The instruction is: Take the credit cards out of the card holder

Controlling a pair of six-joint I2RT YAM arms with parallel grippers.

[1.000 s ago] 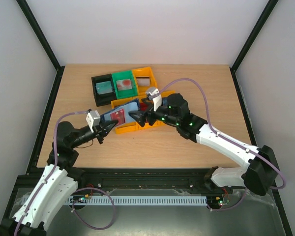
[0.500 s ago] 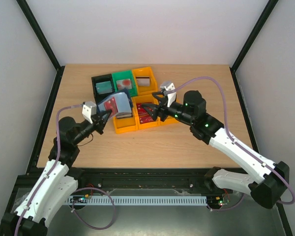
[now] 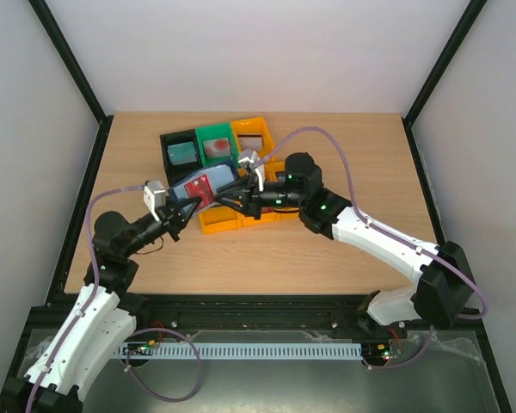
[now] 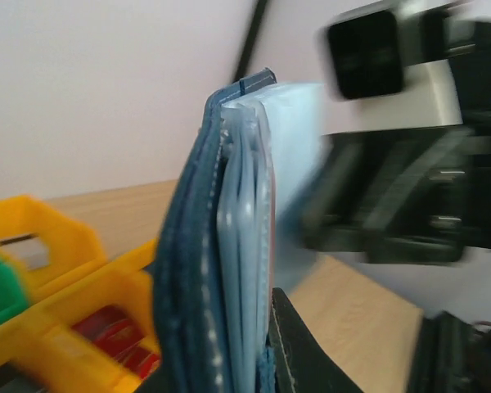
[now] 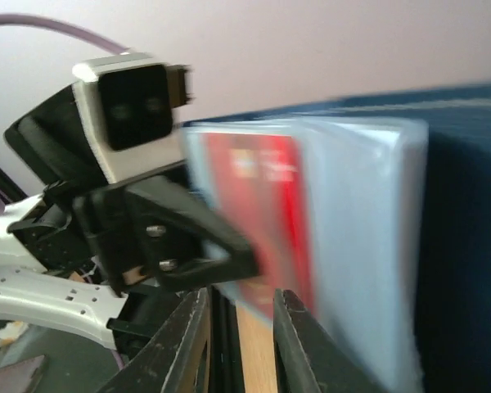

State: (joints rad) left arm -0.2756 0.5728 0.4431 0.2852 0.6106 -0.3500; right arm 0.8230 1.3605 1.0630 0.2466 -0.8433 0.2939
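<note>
The left jaws pinch the card holder [image 3: 187, 188] by one edge, holding it open above the tabletop [image 3: 344, 155], probably so its slots face the right arm; the right jaws flank a red card [image 5: 258, 205] in it, narrowly apart, and I cannot tell whether they grip it; behind, a black bin [image 3: 166, 151] holds a teal card [image 3: 181, 154]; a green bin [image 3: 213, 130] holds another.

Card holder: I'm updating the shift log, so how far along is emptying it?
Done: cards already lie in the bins, such as a teal card in the black bin. In hand: the left gripper holds the card holder up, with the right gripper at its red card; a grip is unclear. Left: pulling that red card out; whether more sit behind it I cannot tell.
</note>
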